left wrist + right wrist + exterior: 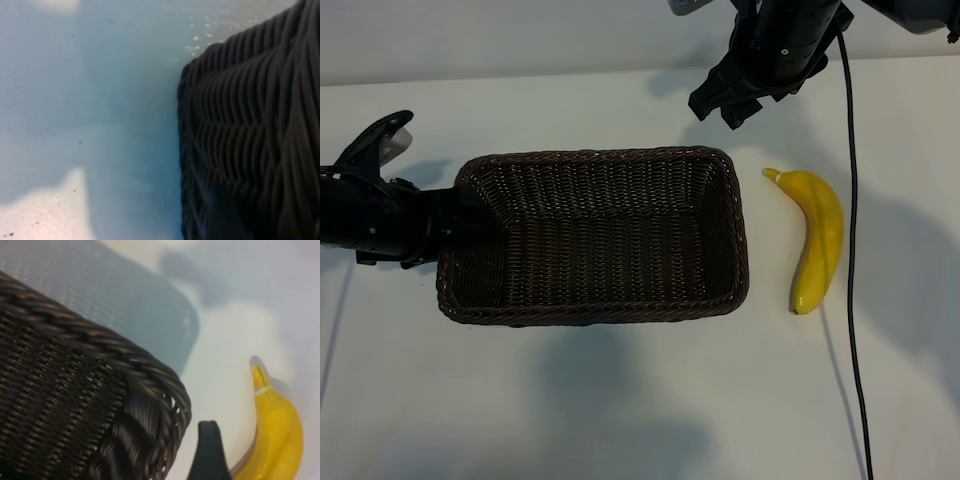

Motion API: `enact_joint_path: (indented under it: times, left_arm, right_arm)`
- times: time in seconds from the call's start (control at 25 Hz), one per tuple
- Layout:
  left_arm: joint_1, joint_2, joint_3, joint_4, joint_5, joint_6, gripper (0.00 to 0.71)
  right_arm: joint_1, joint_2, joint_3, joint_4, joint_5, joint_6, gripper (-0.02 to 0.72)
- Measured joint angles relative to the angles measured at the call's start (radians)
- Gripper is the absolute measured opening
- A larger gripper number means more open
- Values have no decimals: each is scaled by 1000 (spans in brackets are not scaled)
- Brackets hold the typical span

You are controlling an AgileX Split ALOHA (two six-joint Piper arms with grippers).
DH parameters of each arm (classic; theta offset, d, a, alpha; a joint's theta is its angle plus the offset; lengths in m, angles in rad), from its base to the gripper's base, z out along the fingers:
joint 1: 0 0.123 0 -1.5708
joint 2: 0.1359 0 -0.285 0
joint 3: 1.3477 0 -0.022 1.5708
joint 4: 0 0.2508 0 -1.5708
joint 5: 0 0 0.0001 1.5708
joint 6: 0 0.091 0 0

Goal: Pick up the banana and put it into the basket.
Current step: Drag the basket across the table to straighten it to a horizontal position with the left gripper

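Banana (818, 238) lies flat on the white desk (620, 400), just beside the basket's short wall on the exterior view's right side, a narrow strip of desk between them, not touching. Stem tip points toward the far edge, blunt end toward the near edge. Nothing on top of it.

Basket (740, 240) sits mid-desk, long side across the view, no contents visible.

Right end effector (725, 100) hangs above the desk past the basket's far right corner, well clear of the banana and holding nothing. Its fingers are spread. In the right wrist view one dark fingertip (210, 452) shows between the basket's braided corner and the banana (275, 435).

Left end effector (445, 230) is low at the basket's left short wall, right against the wicker. Can't tell from the frames whether its fingers are spread or pinching the rim; the left wrist view shows only the weave of the basket (250, 140) up close and bare desk.

Black cable (850, 250) drops from the right arm and hangs above the desk, in the exterior view just right of the banana, close alongside it.
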Motion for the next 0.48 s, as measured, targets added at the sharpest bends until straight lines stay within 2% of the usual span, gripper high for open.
enact_joint_path:
  times: [0.08,0.28,0.48]
  left_arm:
    - [0,0,0,0,5,0,551]
    - [0,-2,0,23,43,-18,553]
    - [0,-16,0,106,45,-79,553]
  right_arm:
    - [0,0,0,0,0,0,541]
    - [0,0,0,0,1,0,541]
    - [0,0,0,0,2,0,541]
